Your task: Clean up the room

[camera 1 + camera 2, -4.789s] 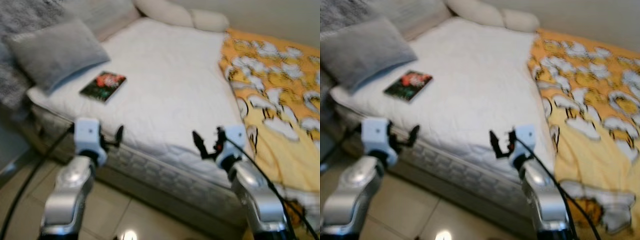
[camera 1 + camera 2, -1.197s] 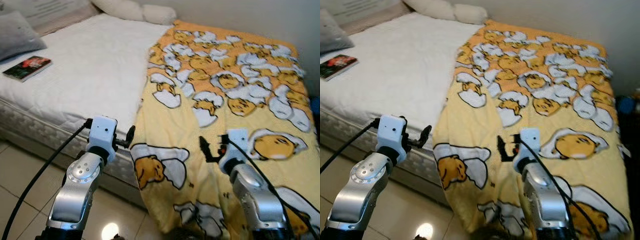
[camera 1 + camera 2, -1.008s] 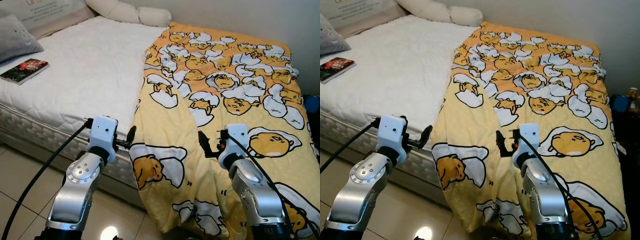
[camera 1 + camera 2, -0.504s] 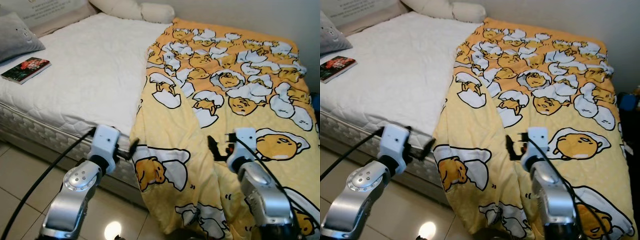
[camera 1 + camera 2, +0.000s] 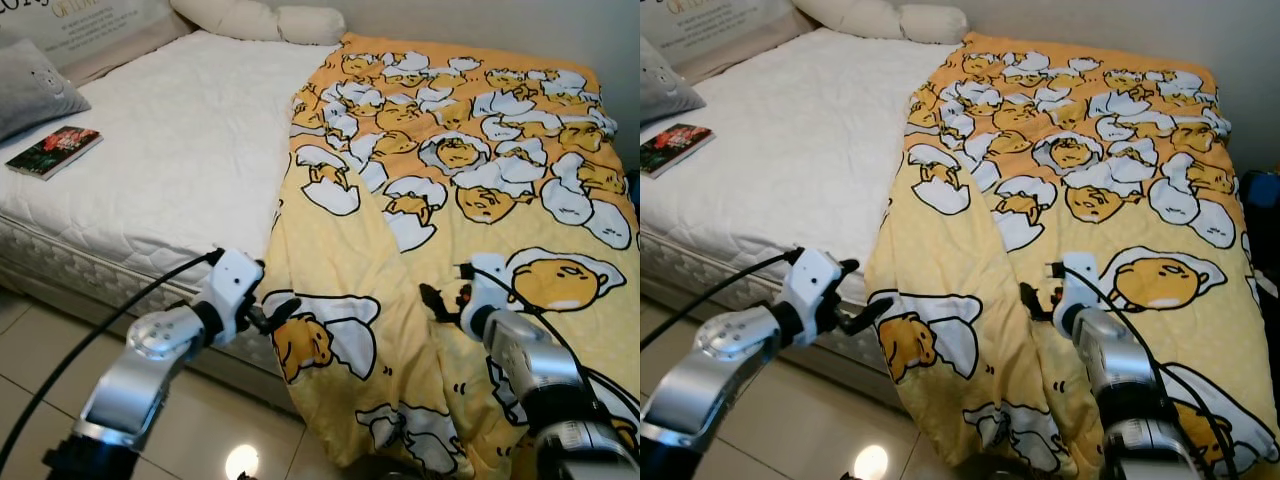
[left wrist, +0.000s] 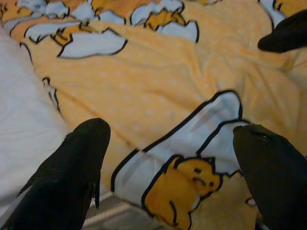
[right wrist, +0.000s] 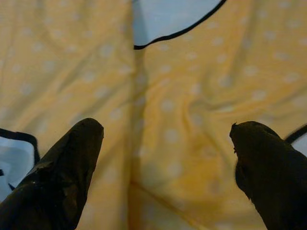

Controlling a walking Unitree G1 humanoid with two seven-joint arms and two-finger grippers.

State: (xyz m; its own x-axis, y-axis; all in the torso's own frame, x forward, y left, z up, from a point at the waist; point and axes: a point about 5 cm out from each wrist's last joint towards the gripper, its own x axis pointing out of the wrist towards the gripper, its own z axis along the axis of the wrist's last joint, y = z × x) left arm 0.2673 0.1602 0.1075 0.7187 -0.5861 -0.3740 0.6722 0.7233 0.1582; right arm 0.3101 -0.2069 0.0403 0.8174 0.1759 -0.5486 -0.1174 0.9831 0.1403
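Two head cameras look forward and down from above the foot of the bed (image 5: 170, 150), sharing the yellow blanket (image 5: 440, 190), the book (image 5: 53, 151) and both arms. The left wrist camera looks along its spread tool (image 6: 168, 167) close to the blanket's hanging edge. The right wrist camera, closer still, faces the dotted fabric past its spread tool (image 7: 163, 172).

Two silver metal arms are showing rounded, polished joint housings, the left arm (image 5: 150, 350) with a ring of small screws on its elbow disc. Each is ending in a white boxy wrist block carrying two long black fingers (image 6: 72, 172). Black cables are looping along the left arm and the right arm (image 5: 530, 365).
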